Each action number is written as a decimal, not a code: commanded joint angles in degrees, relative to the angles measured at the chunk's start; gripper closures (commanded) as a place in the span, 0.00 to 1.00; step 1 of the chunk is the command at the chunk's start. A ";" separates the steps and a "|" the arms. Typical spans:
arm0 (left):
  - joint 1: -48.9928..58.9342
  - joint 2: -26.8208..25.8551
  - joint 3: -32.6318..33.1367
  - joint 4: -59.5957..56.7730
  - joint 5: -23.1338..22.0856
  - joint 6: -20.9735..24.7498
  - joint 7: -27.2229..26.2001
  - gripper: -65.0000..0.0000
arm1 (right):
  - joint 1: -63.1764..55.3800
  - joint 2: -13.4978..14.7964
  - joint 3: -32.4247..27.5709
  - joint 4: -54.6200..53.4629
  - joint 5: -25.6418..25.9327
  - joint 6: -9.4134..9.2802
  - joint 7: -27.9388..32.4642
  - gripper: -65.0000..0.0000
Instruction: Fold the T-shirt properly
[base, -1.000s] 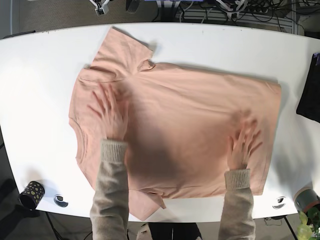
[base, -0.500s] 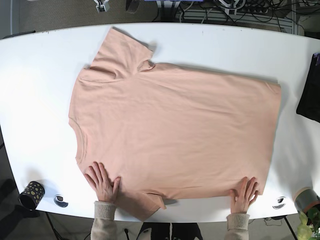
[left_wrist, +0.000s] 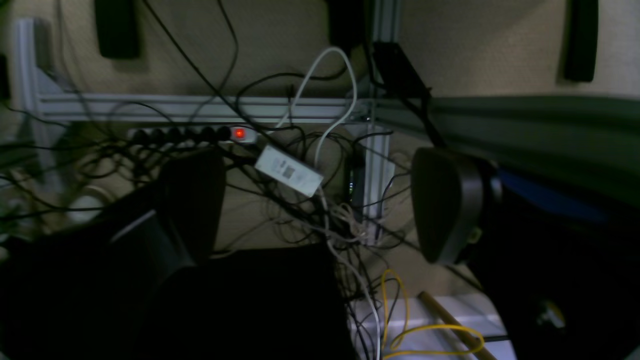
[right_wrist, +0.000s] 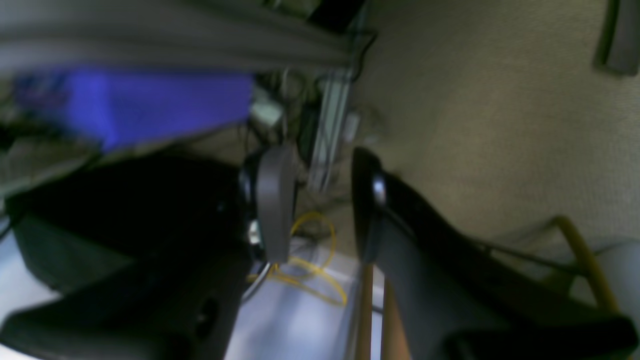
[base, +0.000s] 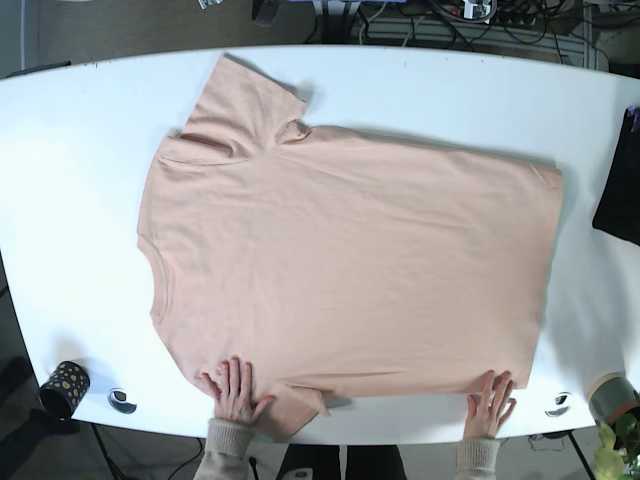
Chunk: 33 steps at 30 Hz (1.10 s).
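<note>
A peach T-shirt (base: 350, 250) lies flat on the white table (base: 80, 150), with its collar at the left, its hem at the right and one sleeve pointing to the back. A person's two hands (base: 235, 390) (base: 490, 400) rest on the shirt's front edge. Neither gripper shows clearly in the base view. In the left wrist view my left gripper (left_wrist: 315, 210) is open wide and empty above floor cables. In the right wrist view my right gripper (right_wrist: 317, 200) has its jaws apart and holds nothing, away from the shirt.
A dark cloth (base: 620, 190) hangs at the table's right edge. A dotted black cup (base: 65, 388) and a small round object (base: 122, 400) sit at the front left. A grey cup (base: 610, 395) and another small round object (base: 558, 405) sit at the front right.
The person's hands have slid from the middle of the shirt toward the front edge, smoothing it. The shirt lies in the same place.
</note>
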 joint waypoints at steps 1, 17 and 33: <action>3.63 0.30 0.07 5.58 0.04 -0.34 -0.78 0.18 | -3.22 0.40 2.60 4.54 0.39 0.23 0.43 0.72; 18.67 -1.46 -0.28 31.86 -11.48 -0.34 1.24 0.18 | -14.38 0.22 7.87 22.91 1.88 0.67 0.07 0.72; 23.06 -1.28 -5.99 42.50 -19.66 -0.42 6.43 0.18 | -21.94 0.57 16.57 39.96 14.89 0.85 -3.09 0.72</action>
